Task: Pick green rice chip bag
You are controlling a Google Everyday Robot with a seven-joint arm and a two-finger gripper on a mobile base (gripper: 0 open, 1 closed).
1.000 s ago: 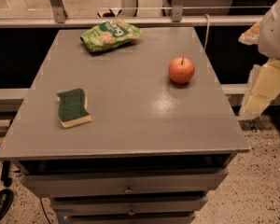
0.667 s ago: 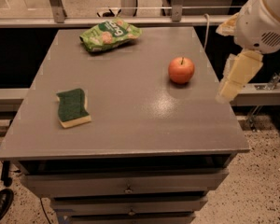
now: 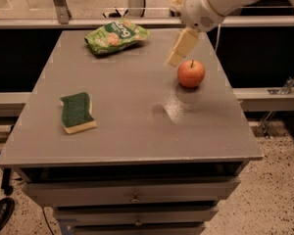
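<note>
- The crinkly light-green foil rice chip bag [image 3: 116,35] lies flat near the far edge of the grey counter [image 3: 137,136], left of the middle, with its printed face up.
- The cream-coloured claw [image 3: 174,59] hangs in the air on the end of the white arm [image 3: 215,1], which comes in from the upper right. It points down and to the left, above the counter's far right part.
- Whether the claw is wide or narrow I cannot tell, as it shows only as one pale slab. It holds nothing.
- The relation that counts is that the bag lies to the left of the claw and a little farther back, with bare counter between them, so they are apart but not far.
- The bag's long axis runs roughly left to right, its right end slightly farther back. By my judgement, a grasp across the short way suits it best.
- A round red-orange apple [image 3: 191,73] sits just below and to the right of the claw, on the side away from the bag, so it should not hinder a leftward reach.
- A flat dark-green sponge with a yellow base [image 3: 77,112] rests well apart, on the near left.
- The reach is under way: the descent and the closing are still to come.
</note>
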